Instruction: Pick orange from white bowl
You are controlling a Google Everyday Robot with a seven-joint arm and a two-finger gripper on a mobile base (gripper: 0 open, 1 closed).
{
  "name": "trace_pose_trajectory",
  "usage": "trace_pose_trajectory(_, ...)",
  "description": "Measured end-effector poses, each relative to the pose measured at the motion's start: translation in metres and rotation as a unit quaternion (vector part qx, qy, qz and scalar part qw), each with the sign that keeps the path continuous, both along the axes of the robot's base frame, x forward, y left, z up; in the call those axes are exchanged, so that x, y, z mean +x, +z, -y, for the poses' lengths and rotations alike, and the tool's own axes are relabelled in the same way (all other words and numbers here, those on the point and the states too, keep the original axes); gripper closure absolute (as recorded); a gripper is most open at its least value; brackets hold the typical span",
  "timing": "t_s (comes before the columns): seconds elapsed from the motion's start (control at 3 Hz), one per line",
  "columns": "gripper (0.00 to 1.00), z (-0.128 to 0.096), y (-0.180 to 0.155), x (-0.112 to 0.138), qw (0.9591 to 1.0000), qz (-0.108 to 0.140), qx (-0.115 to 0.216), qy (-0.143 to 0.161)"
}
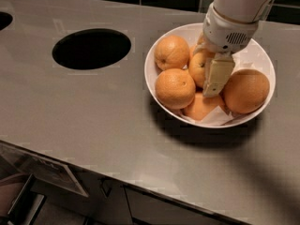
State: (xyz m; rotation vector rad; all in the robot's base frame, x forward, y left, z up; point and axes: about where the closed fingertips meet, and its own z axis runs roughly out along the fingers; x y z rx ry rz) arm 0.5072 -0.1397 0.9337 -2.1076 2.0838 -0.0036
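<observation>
The white bowl [257, 51] stands on the grey counter, right of centre, and holds several oranges. The orange [198, 69], yellow-orange with a small dark stem mark, lies in the middle of the bowl, partly hidden by my gripper. My gripper [208, 81] reaches down from the upper right into the bowl and sits right at this orange, between it and the largest deep-orange fruit [246, 91] on the right. Two rounder oranges lie at the bowl's left, one at the back [172, 52] and one at the front [175, 88]. Another orange [201, 108] lies at the front under the gripper.
A black oval hole [91, 48] opens in the counter [93, 121] left of the bowl, and part of another [3, 20] shows at the far left edge. Dark tiles run along the back. The counter's front edge runs along the bottom, with cabinet parts below.
</observation>
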Motion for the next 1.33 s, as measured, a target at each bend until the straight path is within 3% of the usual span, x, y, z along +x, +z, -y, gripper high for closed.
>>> trace_pose_trajectory(1.33,0.36,0.0017,0.0003,0.0028,1.0,-0.008,-0.001,-0.003)
